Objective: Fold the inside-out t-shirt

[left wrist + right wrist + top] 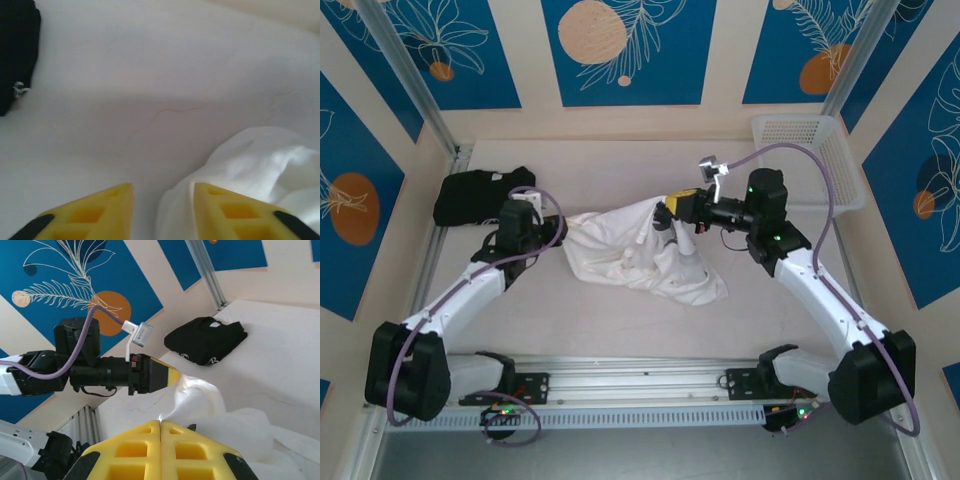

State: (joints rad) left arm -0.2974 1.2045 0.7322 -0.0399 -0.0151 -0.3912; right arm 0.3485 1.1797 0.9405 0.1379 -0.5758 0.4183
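Crumpled mid-table, the inside-out t-shirt looks light and limp; I'd pinch a hem or shoulder seam. The left gripper stands apart at its left edge. Farther back, the right gripper is closed tight at its far edge.

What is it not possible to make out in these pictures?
- t-shirt sleeves and collar: top view, bunched folds hide them.
- black garment: left wrist view, the left edge cuts it off.
- garment's white label: right wrist view, too small to read.
- left pincer fingertips: top view, its own wrist covers them.
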